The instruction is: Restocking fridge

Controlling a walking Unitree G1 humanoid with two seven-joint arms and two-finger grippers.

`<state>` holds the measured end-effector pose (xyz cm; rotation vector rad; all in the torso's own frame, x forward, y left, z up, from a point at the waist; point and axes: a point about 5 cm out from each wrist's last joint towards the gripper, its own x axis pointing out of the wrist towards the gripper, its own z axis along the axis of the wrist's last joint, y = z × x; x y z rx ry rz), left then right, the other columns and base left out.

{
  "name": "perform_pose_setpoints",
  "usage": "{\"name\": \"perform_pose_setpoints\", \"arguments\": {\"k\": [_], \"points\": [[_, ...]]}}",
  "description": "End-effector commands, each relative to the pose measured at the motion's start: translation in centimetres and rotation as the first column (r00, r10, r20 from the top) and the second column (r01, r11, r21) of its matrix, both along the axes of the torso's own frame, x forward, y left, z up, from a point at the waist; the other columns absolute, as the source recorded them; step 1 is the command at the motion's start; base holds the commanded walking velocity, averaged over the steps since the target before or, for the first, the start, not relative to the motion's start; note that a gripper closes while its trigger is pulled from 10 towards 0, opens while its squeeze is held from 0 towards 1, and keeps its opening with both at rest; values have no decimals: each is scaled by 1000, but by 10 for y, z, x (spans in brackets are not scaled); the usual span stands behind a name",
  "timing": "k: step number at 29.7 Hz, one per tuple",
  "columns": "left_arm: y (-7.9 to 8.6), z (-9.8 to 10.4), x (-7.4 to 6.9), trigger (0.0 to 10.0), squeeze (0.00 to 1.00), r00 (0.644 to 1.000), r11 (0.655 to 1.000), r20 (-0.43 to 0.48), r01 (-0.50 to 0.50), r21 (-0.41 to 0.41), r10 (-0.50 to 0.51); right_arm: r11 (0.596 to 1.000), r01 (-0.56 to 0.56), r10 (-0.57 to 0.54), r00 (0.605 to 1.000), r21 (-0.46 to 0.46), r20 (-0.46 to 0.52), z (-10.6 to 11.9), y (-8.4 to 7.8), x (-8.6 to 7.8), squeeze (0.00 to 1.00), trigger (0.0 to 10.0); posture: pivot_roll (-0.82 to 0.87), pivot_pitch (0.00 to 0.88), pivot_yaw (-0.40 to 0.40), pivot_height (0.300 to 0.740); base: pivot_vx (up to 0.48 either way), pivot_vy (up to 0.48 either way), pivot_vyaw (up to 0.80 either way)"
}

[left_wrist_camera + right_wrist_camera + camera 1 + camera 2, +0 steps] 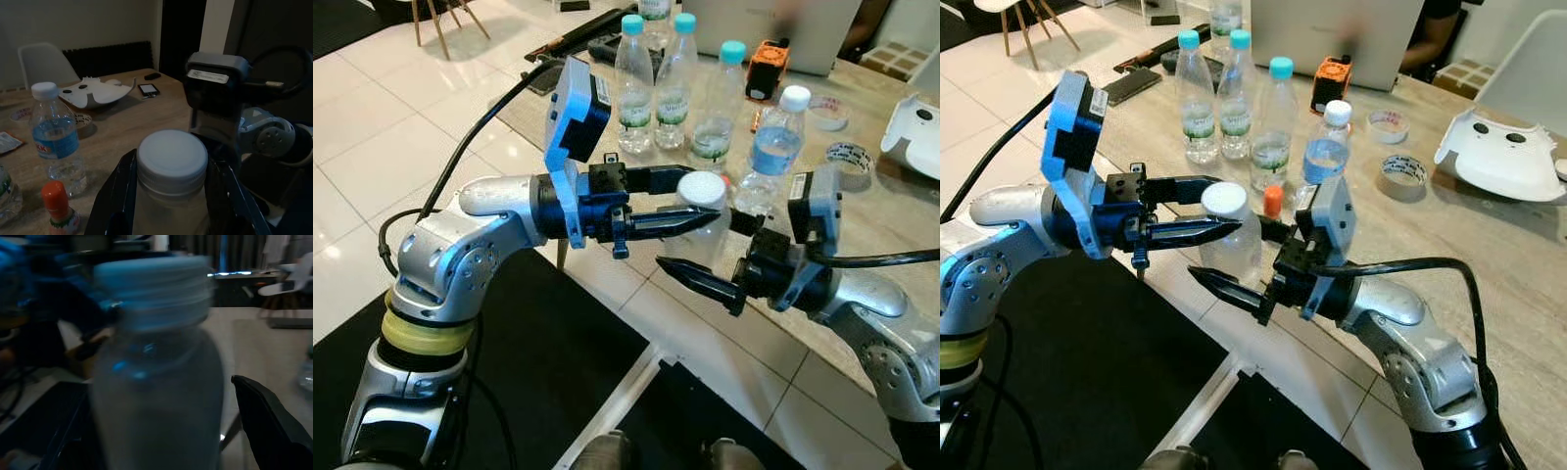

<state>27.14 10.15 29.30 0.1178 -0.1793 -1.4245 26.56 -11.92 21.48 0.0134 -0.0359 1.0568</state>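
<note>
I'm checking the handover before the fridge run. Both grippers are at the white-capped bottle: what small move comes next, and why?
Probably close the right gripper on the bottle's body while the left gripper holds still: the left fingers flank the neck of the white-capped bottle under the cap, while the right gripper sits open around the body, so it should take hold before the left lets go.

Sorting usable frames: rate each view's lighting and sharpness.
Eye views: bright and sharp, with the left gripper at the white-capped bottle. Left wrist view: dim but focused, cap between its fingers. Right wrist view: dark, bottle smeared by blur.

Home dining area: wooden table (1489, 235), tiled floor (372, 147), chairs (440, 20).
</note>
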Motion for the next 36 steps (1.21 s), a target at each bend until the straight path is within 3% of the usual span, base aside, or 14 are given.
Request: {"name": "perform_pose_setpoints", "arguments": {"k": [1,13,14,18,19,20,22,24,26,29,31,32,33,36], "points": [[-3,5,-3,10000,0,999,999,31,25,-20,-25,1000,26,-27,1000,10,12,0,0,2,0,10000,54,102,49,740,0,0,0],[-2,-5,1,10000,0,1000,1000,12,2,2,-2,1000,16,-17,998,25,57,8,5,3,0,10000,55,106,48,740,0,0,0],[-2,-6,2,10000,0,1000,1000,9,-3,3,3,1000,8,-9,998,23,63,9,5,2,0,8706,53,108,50,740,0,0,0],[-2,-6,3,10000,0,1000,1000,7,-5,3,5,1000,4,-6,998,23,68,10,6,2,0,8706,53,108,50,740,0,0,0],[-3,-6,3,10000,0,1000,1000,7,-6,3,6,1000,3,-4,998,22,69,10,6,2,0,6275,53,109,50,740,0,0,0],[-3,-6,4,10000,0,1000,1000,7,-7,2,7,1000,0,-2,998,21,70,10,6,2,0,5490,53,109,50,740,0,0,0],[-3,-6,4,10000,0,1000,1000,9,-7,-1,7,1000,-6,5,997,19,71,10,7,1,0,4667,53,109,50,740,0,0,0],[-4,-5,4,10000,0,1000,1000,10,-6,-2,6,1000,-9,8,997,18,71,10,7,1,0,4667,53,109,50,740,0,0,0],[-4,-4,4,10000,0,1000,1000,15,-3,-6,3,1000,-16,14,998,15,69,9,8,0,0,2235,54,109,51,740,0,0,0],[-4,-3,4,10000,0,1000,1000,18,-1,-9,1,1000,-20,19,998,12,67,8,8,0,0,1490,55,109,51,740,0,0,0],[-5,-2,4,10000,0,1000,1000,21,2,-12,-1,1000,-25,24,998,11,65,7,9,-1,0,235,55,109,51,740,0,0,0],[-5,-1,4,10000,0,1000,1000,22,3,-12,-3,1000,-27,26,998,11,64,7,9,-1,0,902,55,109,51,740,0,0,0],[-5,-1,4,10000,0,1000,1000,23,4,-12,-4,1000,-27,27,998,10,64,7,10,-1,0,10000,56,108,52,740,0,0,0],[-5,-1,4,10000,0,1000,1000,24,4,-12,-4,1000,-26,25,998,9,64,7,10,-1,0,10000,56,108,52,740,0,0,0]]}}
